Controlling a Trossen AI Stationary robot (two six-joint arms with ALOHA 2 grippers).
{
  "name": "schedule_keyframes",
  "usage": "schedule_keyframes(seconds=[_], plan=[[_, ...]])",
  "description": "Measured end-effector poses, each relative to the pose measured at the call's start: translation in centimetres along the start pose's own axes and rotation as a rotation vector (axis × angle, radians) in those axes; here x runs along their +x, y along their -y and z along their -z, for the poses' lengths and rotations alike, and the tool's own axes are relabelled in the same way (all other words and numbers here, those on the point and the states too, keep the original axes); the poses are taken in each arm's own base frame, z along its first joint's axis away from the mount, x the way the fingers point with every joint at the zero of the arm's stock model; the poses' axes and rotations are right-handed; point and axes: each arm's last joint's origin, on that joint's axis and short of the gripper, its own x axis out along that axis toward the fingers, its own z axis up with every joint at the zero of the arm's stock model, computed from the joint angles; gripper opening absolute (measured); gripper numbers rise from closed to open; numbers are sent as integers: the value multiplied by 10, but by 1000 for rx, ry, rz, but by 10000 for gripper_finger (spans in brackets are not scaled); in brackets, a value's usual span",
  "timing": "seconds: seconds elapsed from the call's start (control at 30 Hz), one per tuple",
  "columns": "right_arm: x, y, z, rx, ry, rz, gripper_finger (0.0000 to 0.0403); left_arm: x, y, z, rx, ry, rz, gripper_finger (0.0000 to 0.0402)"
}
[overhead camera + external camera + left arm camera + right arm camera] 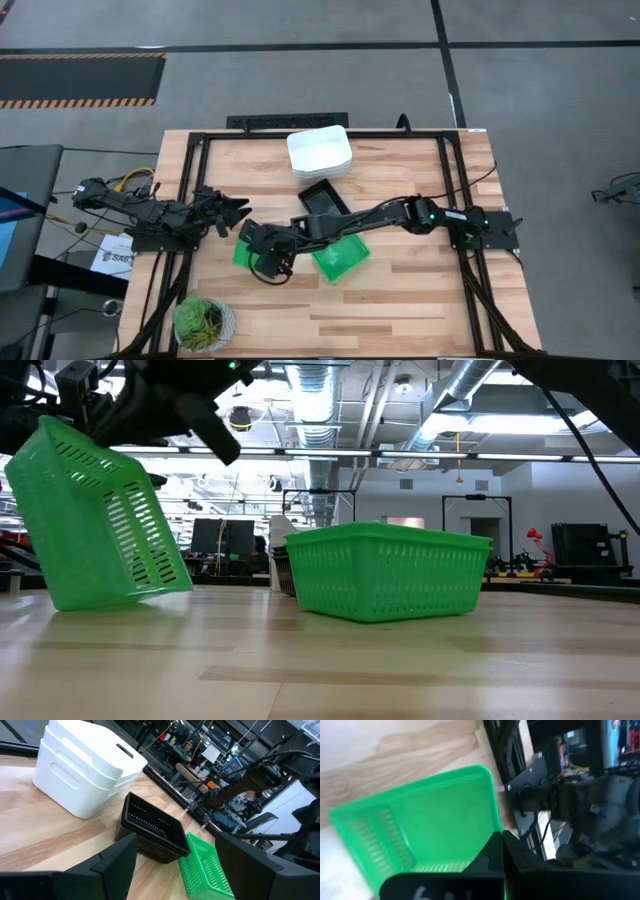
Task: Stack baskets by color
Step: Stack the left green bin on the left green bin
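One green basket (95, 520) hangs tilted off the bench (320, 660) — right pincer (501, 840) clamped on its rim — left pincer (175, 865) wide.

Only one bit of print shows: a white sheet of paper (112, 256) lying off the tabletop's left edge bears dark letters that seem to begin "SA"; the rest cannot be read.

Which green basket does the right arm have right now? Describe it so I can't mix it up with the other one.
Start at the white basket stack at the table's far edge and come toward the near side, past the black baskets. Two green baskets lie there; yours is the tilted green basket nearer the left arm, its rim pinched in the right gripper. The other green basket sits flat on the table.
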Motion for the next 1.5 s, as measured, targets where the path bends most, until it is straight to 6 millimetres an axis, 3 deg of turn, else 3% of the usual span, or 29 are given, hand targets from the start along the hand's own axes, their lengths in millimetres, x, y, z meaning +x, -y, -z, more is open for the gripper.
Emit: schedule_keyframes(seconds=[0.3,0.9,1.3,1.5], plan=[[-7,-4,-3,67,-101,-7,2,0,0,0,0,-1,0,256],[-17,-26,-28,242,-209,-10,1,1,0,2,-12,-13,-11,256],[-39,-23,-36,343,-259,19,0,8,-4,14,-56,-89,-100,256],[-39,-21,-32,384,-269,31,7,11,-7,19,-79,-121,-143,256]])
